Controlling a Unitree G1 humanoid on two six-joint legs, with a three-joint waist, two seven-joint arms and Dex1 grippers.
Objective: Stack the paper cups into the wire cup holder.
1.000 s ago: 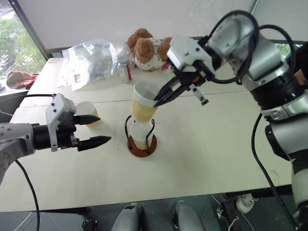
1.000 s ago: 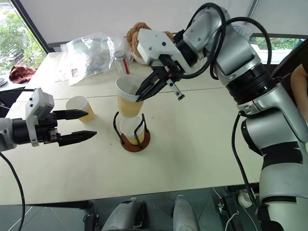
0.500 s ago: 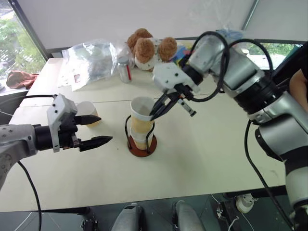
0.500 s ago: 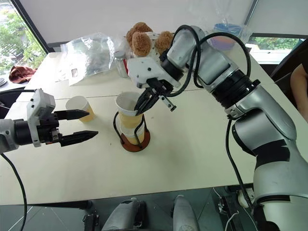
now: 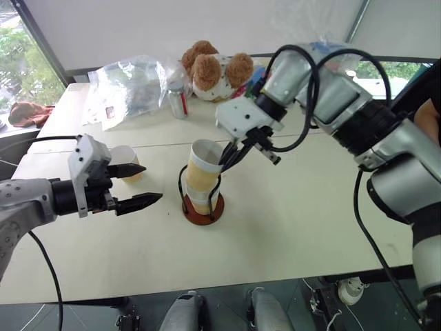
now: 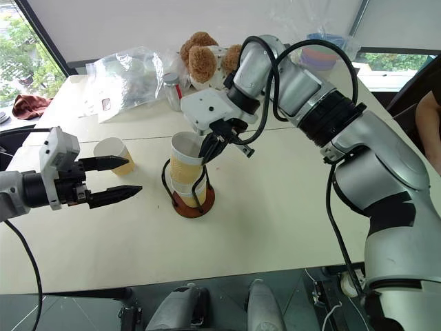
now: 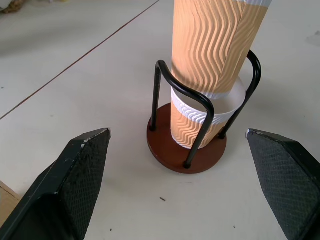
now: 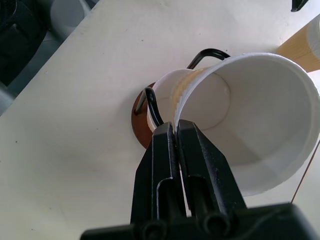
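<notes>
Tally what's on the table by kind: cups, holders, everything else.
Paper cups: 3 – one pinched at the rim by the right gripper, nested in one in the wire cup holder, one loose
Wire cup holder: 1
Plush bears: 1 cluster
Clear plastic bag: 1
Bottle: 1
Total: 7

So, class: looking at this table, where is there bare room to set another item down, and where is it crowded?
Free: the near strip of the table, in front of the wire cup holder, and the stretch to its right. Crowded: the far edge, with the plastic bag, bottle and teddy bears.
</notes>
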